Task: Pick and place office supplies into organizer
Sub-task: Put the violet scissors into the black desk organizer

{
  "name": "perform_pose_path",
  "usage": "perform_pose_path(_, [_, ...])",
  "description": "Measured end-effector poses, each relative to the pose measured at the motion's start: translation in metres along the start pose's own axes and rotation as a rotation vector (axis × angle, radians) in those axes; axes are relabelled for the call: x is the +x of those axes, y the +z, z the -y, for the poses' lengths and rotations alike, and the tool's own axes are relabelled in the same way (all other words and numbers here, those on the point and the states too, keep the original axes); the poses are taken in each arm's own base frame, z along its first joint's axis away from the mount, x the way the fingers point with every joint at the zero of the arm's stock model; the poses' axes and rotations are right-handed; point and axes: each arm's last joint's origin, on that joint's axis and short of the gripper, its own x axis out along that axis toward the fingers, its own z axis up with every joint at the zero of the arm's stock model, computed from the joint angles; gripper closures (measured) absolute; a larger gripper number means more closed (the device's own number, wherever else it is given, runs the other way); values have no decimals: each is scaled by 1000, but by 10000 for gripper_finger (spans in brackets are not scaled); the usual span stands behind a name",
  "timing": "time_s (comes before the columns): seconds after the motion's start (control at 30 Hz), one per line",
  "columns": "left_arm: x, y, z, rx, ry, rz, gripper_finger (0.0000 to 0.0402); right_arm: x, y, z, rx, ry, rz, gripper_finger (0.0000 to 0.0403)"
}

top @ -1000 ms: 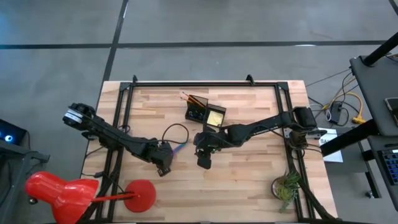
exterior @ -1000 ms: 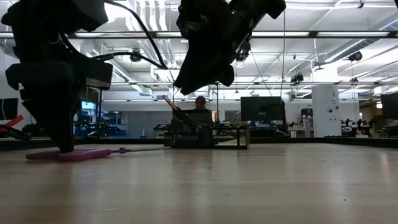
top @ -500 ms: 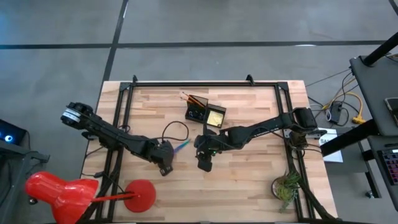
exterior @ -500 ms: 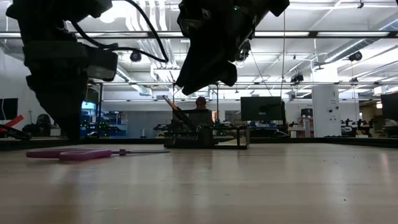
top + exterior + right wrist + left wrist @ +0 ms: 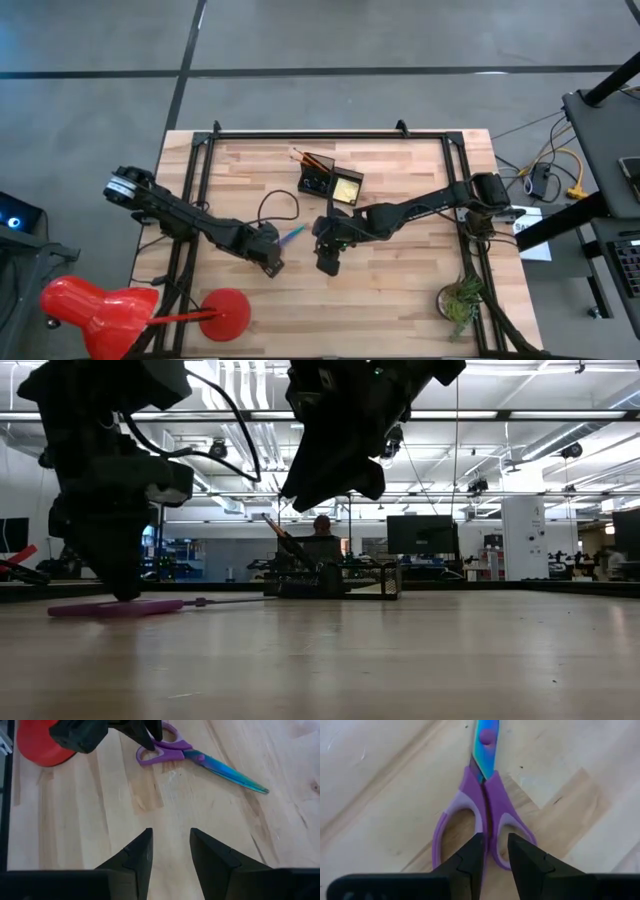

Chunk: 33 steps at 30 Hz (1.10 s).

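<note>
Scissors with purple plastic handles (image 5: 482, 815) lie flat on the wooden counter (image 5: 400, 290), left of centre. Left end effector (image 5: 494, 851), mostly closed, pinches the handles; next it must open, then close again.

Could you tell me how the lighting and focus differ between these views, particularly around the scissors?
Low view: bright ceiling strips backlight both arms into silhouettes, and the near tabletop is soft. Left wrist view: the scissors are evenly lit and sharp, while the left gripper at the edge is blurred. Right wrist view: the blades shine blue-green, with soft shadows on the table.
</note>
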Motion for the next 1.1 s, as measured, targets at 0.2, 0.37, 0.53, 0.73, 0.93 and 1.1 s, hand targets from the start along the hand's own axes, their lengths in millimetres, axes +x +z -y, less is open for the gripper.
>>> perform_pose_path(0.2, [-5, 3, 2, -2, 27, -9, 326, 0, 0, 0, 51, 0, 0, 279])
perform_pose_path(0.37, [-3, 7, 2, -13, 35, -7, 326, 0, 0, 0, 99, 3, -2, 283])
perform_pose_path(0.53, [-3, 8, 2, 27, 38, -6, 326, 0, 0, 0, 127, 4, -2, 283])
perform_pose_path(0.73, [-8, 13, 7, 161, 34, 38, 326, 0, 1, 1, 129, 0, -1, 278])
perform_pose_path(0.93, [-7, 12, 5, 231, 57, 36, 321, 0, 0, 2, 129, -5, -7, 279])
perform_pose_path(1.1, [-7, 10, 2, 236, 73, 0, 272, 0, -1, 3, 129, -17, -21, 279])
